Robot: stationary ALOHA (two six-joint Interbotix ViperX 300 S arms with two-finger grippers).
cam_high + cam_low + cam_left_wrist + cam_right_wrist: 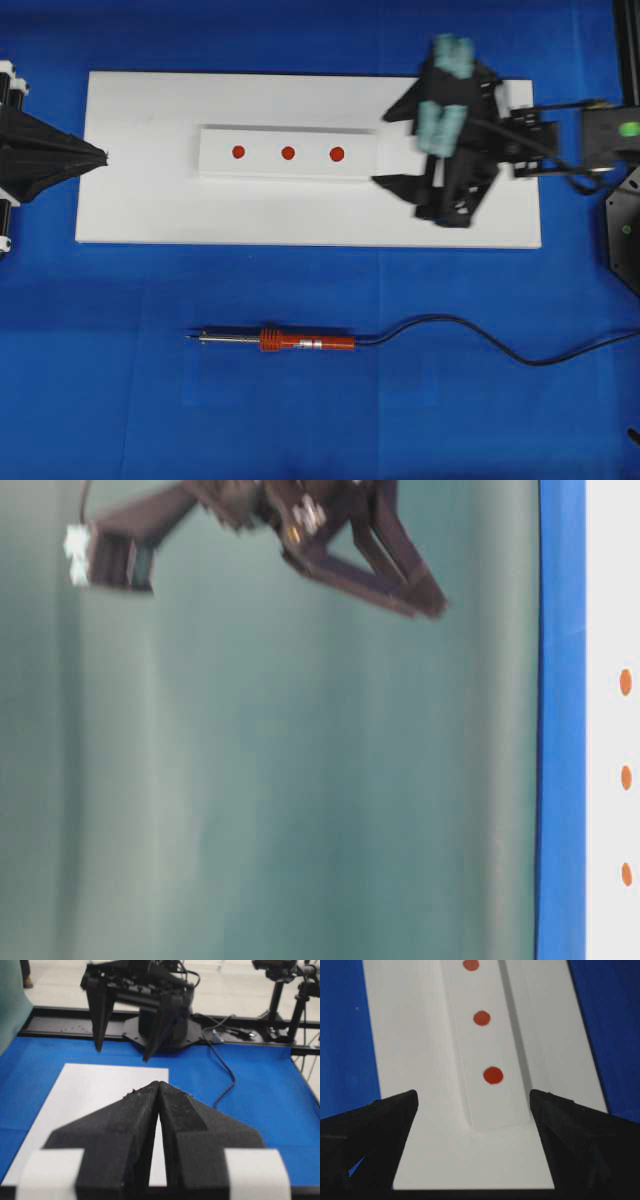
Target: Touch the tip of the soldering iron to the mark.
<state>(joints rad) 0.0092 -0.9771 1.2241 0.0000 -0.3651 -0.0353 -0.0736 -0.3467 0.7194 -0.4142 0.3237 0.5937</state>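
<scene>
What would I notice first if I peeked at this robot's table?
Probably the three red dots in a row on a raised white strip in the middle of the white board, with the mark as the middle dot. Next, the soldering iron lying alone on the blue cloth below the board. The right gripper hangs wide open over the board's right end, while the left gripper is shut at the left edge.
</scene>
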